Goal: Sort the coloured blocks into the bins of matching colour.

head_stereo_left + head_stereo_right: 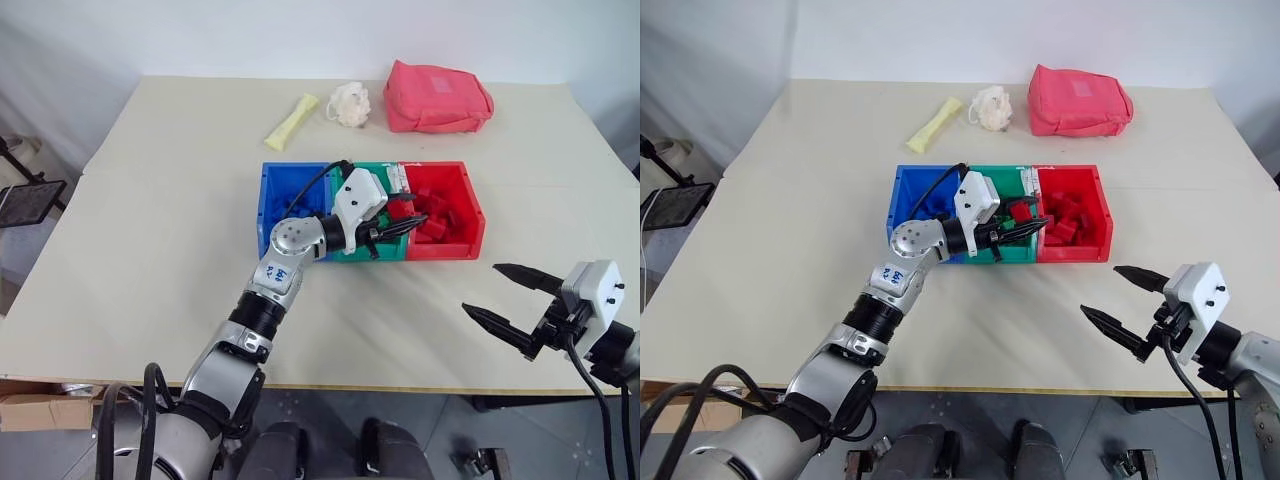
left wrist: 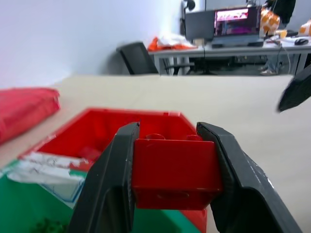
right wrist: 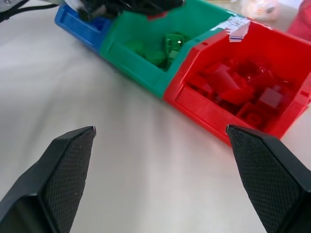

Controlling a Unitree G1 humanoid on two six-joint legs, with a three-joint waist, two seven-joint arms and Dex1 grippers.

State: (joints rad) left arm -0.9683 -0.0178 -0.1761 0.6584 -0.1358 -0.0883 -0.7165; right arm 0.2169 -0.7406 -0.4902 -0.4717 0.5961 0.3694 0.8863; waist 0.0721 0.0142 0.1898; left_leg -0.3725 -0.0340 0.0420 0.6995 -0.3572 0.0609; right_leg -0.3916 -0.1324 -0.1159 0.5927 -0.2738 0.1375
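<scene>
Along the back of bench (image 1: 150, 250), from L to R: pale yellow wrapped stick (image 1: 290, 122), then a cream puffy ball (image 1: 350, 103) just beside it, then the pink-red fabric pouch (image 1: 437, 96) further R.

Mid bench: three joined bins. Blue bin (image 1: 278, 190) on the L, partly hidden by the L arm. Green bin (image 3: 146, 43) in the middle w/ a few green blocks (image 3: 171, 43) inside. Red bin (image 1: 455, 215) on the R, holding a pile of red blocks (image 3: 243, 90). White label tape (image 3: 233, 24) on the rim where green and red bins meet.

L gripper (image 1: 395, 228) reaches in from the blue-bin side, hovering above the green bin near its border w/ the red bin, pointing toward the red one. Its fingers (image 2: 109, 184) pinch a red block (image 2: 174, 171), studs up, one finger on each side face. Block is off the bench, not in any bin yet.

R gripper (image 1: 512, 295) is well apart from the bins, over bare bench near the front R edge, pointing back toward the bins. Its fingers (image 3: 63, 165) are spread wide, nothing between them.
</scene>
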